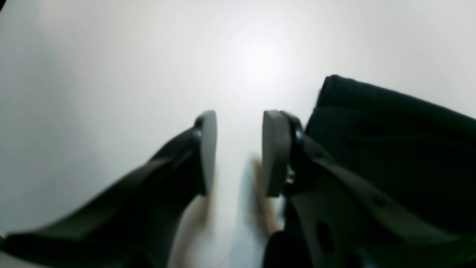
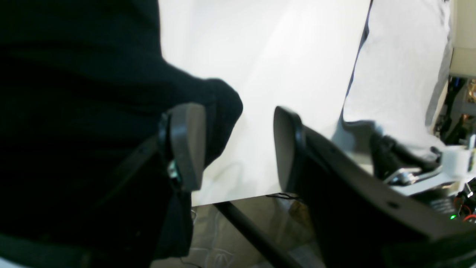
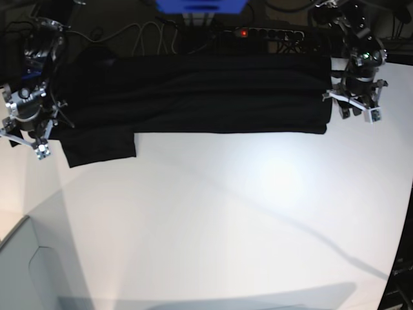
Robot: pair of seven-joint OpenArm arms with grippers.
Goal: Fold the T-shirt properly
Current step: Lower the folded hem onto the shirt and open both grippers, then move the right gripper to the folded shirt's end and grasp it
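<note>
Your shirt [image 3: 193, 93] lies as a long band across the tabletop [image 3: 226, 219], both grippers (left [image 1: 238, 152], right [image 2: 238, 143]) released beside its ends; next, regrasp the ends for another fold.

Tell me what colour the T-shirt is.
Plain black; the T-shirt shows best in the base view.

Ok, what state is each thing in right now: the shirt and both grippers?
Plain black cloth T-shirt: folded into a long band along the table's far edge, one sleeve sticking out toward the near side.
Left gripper: open, empty, beside the shirt's end.
Right gripper: open, holding nothing, shirt edge beside one of its fingers.
</note>
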